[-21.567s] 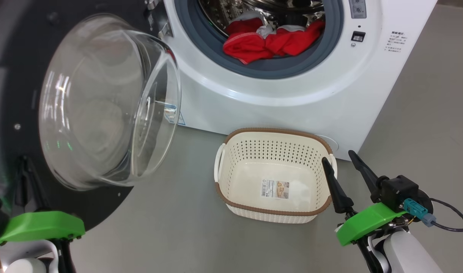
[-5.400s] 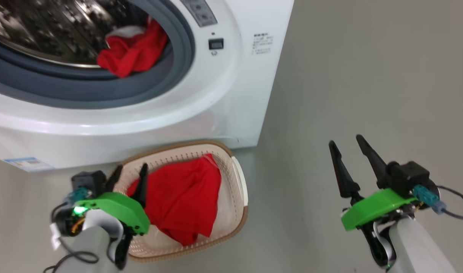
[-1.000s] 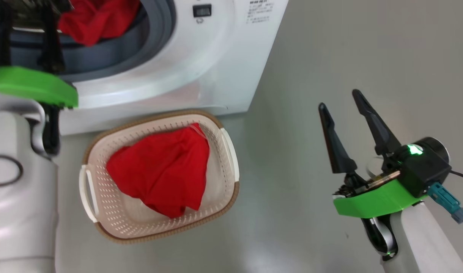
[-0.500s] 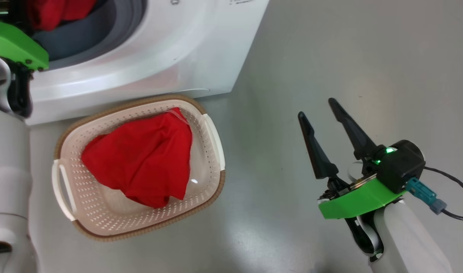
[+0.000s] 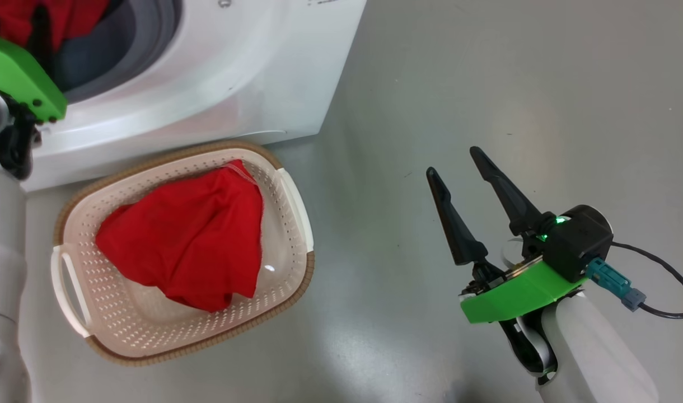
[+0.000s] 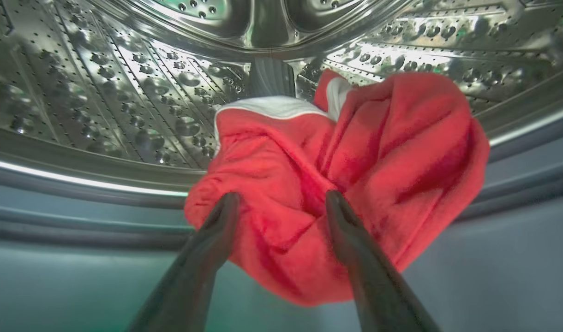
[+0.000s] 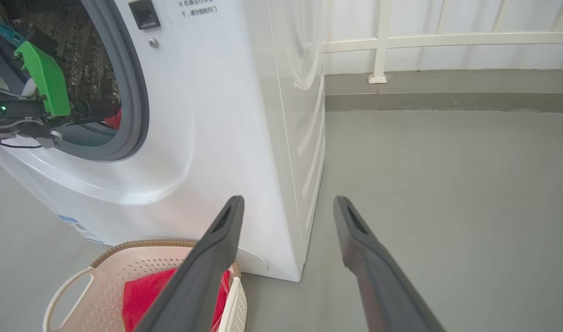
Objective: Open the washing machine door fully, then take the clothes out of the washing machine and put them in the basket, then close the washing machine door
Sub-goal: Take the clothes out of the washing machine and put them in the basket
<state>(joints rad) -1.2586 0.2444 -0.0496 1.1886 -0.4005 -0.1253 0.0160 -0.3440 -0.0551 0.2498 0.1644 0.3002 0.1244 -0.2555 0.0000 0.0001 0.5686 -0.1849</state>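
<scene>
The left claw (image 6: pixel 281 200) is inside the mouth of the washer (image 5: pixel 224 73), fingers spread wide and gripping nothing. Its wrist view gives what the head view cannot: the steel drum (image 6: pixel 124 92) behind, the grey gasket (image 6: pixel 69 276) below, and a red bundle (image 6: pixel 364 147) with white trim lying at the drum's front lip, partly over the gasket. Both fingertips overlap the bundle's near edge, with a fold of it showing between them. Whether they touch the cloth cannot be told.

The head view catches this claw at the upper left, mostly as a green mount at the opening, with a scrap of red above it.

To the right and lower, the basket (image 5: pixel 140 327) stands on the floor (image 5: pixel 487 84) just before the washer's foot. A second red garment (image 5: pixel 190 235) lies heaped in it.

Further right, well apart from the basket, the right claw (image 5: pixel 453 162) hangs over bare floor, jaws apart and empty. Its wrist view looks past the washer's right corner, with the basket at the lower left and a white railing (image 7: pixel 447 39) along the far wall. It also shows the left arm's green mount at the drum mouth.
</scene>
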